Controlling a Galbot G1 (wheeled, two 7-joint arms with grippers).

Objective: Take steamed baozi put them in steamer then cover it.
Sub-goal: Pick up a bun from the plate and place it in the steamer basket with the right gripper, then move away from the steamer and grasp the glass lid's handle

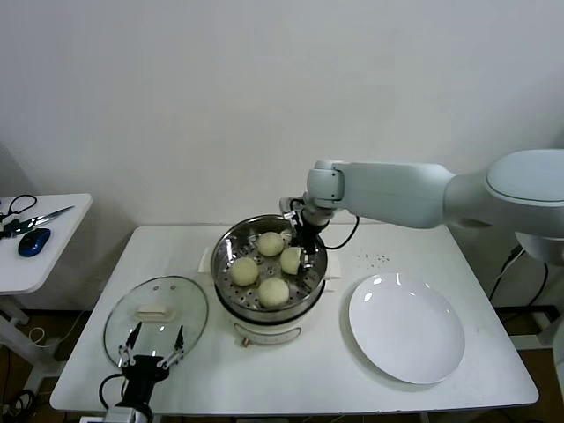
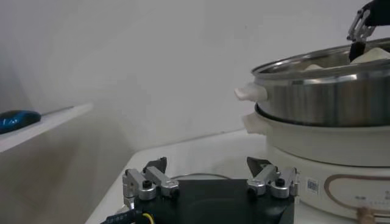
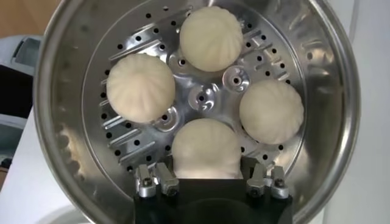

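Observation:
Four cream-white baozi lie in the shiny steamer basket (image 1: 220, 264) on its cream cooker base (image 1: 264, 333). In the right wrist view they sit on the perforated bottom (image 3: 122, 143). My right gripper (image 1: 302, 247) reaches into the far right of the basket. It is closed on one baozi, and its fingers (image 3: 159, 178) stand on either side of it. The other three baozi (image 3: 141, 88) lie free. The glass cover (image 1: 181, 304) with its cream handle lies flat on the table left of the steamer. My left gripper (image 1: 157, 342) is open and empty, low over the cover's near edge.
A flat white plate (image 1: 405, 328) lies right of the steamer. A side table (image 1: 53, 238) to the left holds a blue mouse and scissors. In the left wrist view the steamer (image 2: 323, 97) rises to one side and the cover's rim (image 2: 195, 176) shows between the fingers.

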